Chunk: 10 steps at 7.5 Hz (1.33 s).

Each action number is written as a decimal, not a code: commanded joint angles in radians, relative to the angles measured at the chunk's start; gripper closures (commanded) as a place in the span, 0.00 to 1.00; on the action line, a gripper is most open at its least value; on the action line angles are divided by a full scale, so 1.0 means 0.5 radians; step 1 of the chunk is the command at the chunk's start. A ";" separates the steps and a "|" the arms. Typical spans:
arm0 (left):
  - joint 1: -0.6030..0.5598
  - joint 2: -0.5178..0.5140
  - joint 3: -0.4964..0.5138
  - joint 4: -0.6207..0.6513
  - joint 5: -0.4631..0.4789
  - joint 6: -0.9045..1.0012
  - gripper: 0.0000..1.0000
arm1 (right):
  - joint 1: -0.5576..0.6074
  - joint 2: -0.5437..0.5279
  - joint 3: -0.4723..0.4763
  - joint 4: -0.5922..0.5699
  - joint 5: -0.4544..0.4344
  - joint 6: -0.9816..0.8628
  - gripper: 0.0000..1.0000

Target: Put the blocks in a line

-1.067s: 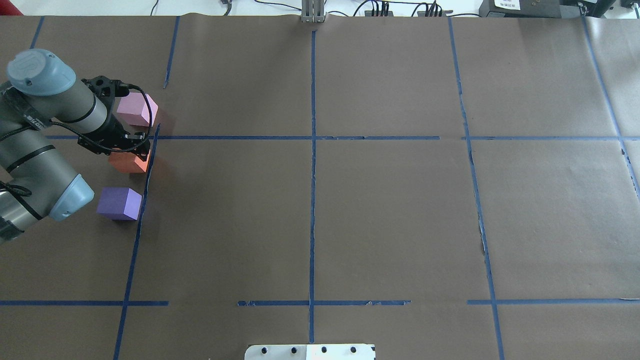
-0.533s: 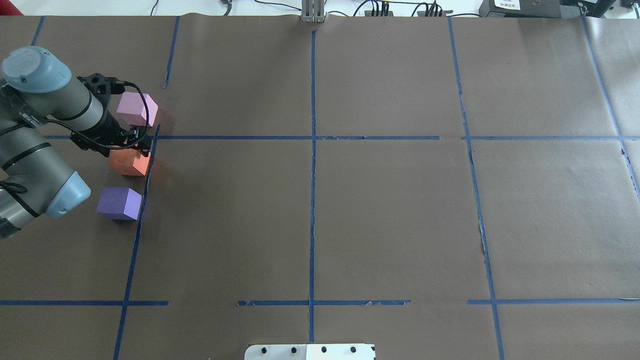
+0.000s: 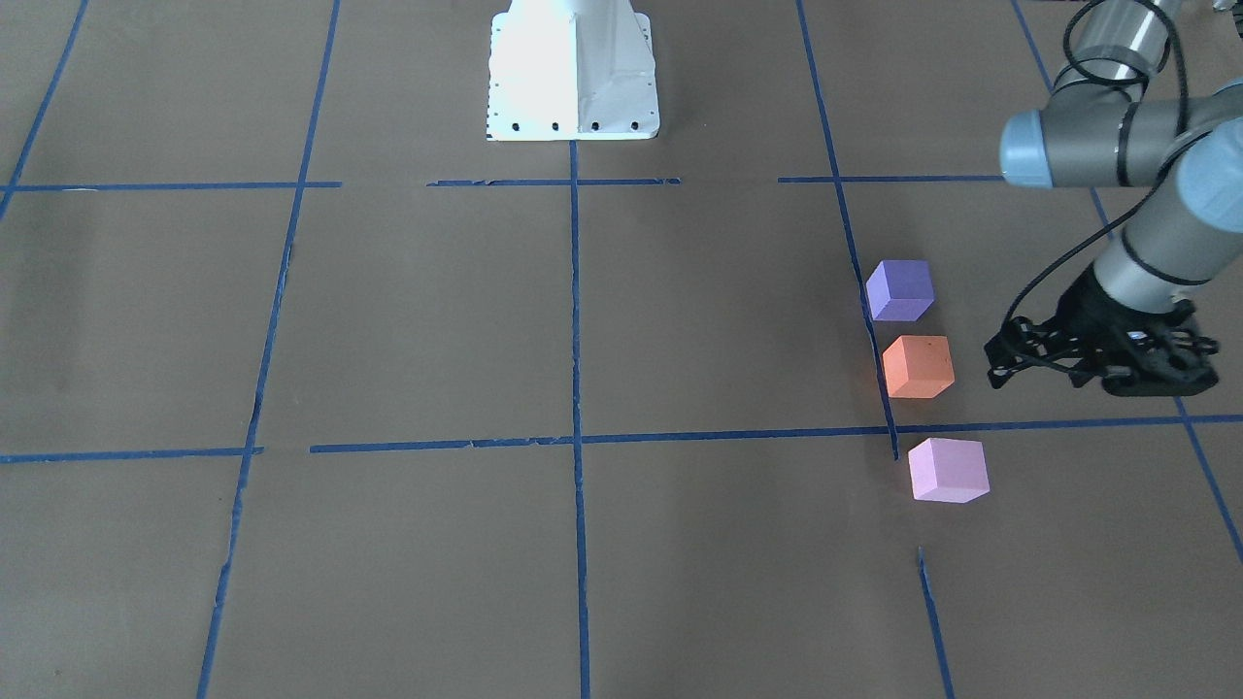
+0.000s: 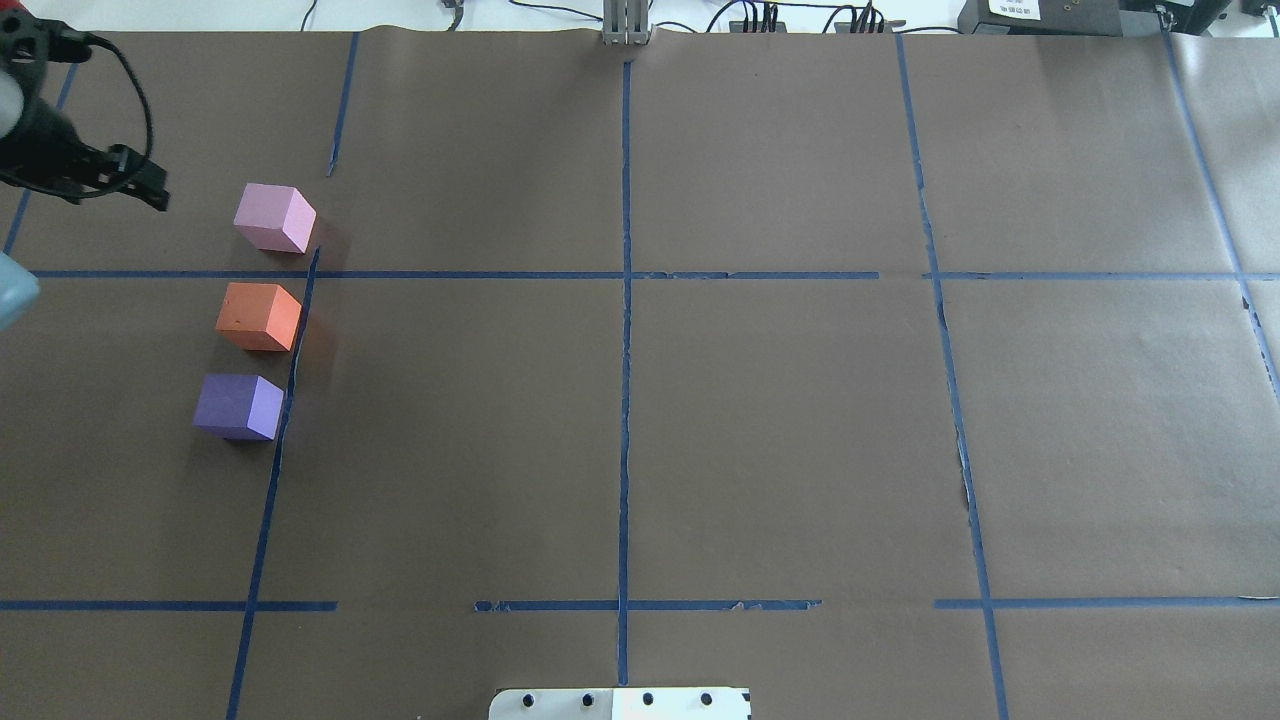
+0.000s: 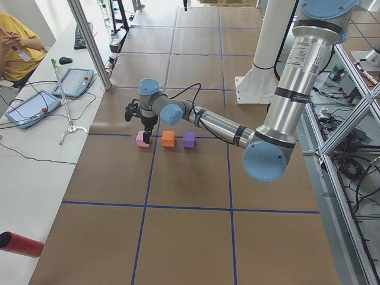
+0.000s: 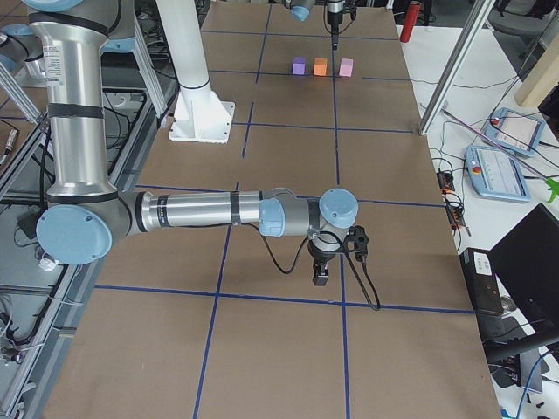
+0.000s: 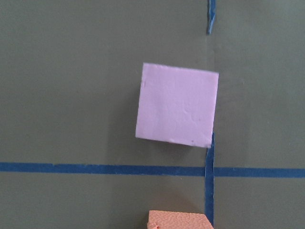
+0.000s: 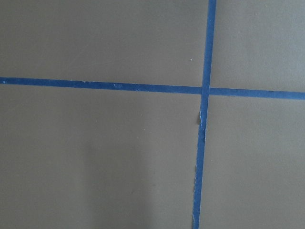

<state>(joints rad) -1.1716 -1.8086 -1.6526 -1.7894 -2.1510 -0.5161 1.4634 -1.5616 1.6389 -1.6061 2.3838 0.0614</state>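
From the front-facing camera, three matte cubes sit in a short row along a blue tape line on the brown paper table cover. The dark violet-purple foam cube is nearest the white robot base, the orange foam cube is in the middle, and the pale pink-lilac foam cube is farthest, across a crosswise tape line. The cubes are near one another but not touching. The left gripper hangs beside the orange cube, clear of it, and its jaws are wide apart. In the overhead view, the row runs slightly slanted at the table's left side, with the left gripper at the far left edge, apart from the pink cube. The left side view shows the near arm stretched out above the row. In the right side view, the right gripper points down at the paper well apart from the cubes, and its jaws cannot be judged. The left wrist camera looks straight down on the pink cube, with the orange cube's edge at the bottom. The right wrist camera shows only crossing tape on paper.
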 commanded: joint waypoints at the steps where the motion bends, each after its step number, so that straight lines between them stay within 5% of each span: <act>1: -0.382 0.284 0.028 0.032 0.001 0.890 0.01 | 0.000 0.000 -0.001 0.000 0.000 0.000 0.00; 4: -0.724 0.586 0.118 0.032 -0.024 1.204 0.00 | 0.000 0.000 -0.001 0.000 0.000 0.000 0.00; 10: -0.792 0.555 0.124 0.173 -0.309 1.192 0.00 | 0.000 0.000 -0.001 0.000 0.000 0.000 0.00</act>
<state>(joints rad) -1.5663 -1.5299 -1.5903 -1.7031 -2.2848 0.0809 1.4634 -1.5616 1.6387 -1.6061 2.3838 0.0614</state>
